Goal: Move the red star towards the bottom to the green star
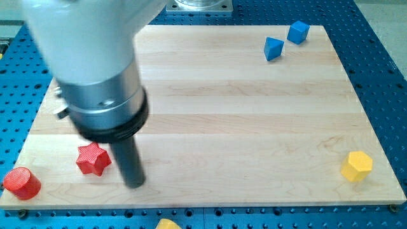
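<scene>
The red star [93, 159] lies on the wooden board near the view's bottom left. My tip [134, 184] rests on the board just to the right of the red star and slightly lower, a small gap apart from it. The rod rises from there into the large grey arm body, which fills the view's upper left. No green star shows in this view; the arm may hide part of the board.
A red cylinder [21, 183] sits at the board's bottom-left corner. Two blue blocks [273, 48] [297, 32] lie at the top right. A yellow hexagonal block [356, 166] is at the bottom right. A yellow piece [168, 224] peeks in below the board's bottom edge.
</scene>
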Controlling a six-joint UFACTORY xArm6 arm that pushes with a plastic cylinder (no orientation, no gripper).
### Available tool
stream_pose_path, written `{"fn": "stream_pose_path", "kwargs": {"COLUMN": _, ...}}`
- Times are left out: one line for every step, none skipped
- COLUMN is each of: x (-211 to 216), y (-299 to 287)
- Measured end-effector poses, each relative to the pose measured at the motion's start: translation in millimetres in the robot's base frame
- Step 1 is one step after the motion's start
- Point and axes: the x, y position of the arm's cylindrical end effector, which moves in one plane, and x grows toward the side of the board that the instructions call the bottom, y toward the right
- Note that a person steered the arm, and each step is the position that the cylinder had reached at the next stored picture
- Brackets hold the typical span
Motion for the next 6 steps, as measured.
{"fn": "stream_pose_path", "kwargs": {"x": 14.6, "y": -27.8}}
{"fn": "stream_pose_path", "kwargs": {"x": 6.8, "y": -41.2}}
{"fn": "stream_pose_path", "kwargs": {"x": -1.3, "y": -47.2}}
{"fn": "stream_pose_path", "kwargs": {"x": -4.9, "y": -47.3}}
{"fn": "stream_pose_path", "kwargs": {"x": -10.2, "y": -47.3}}
{"fn": "stream_pose_path", "kwargs": {"x": -13.0, "y": -47.3}}
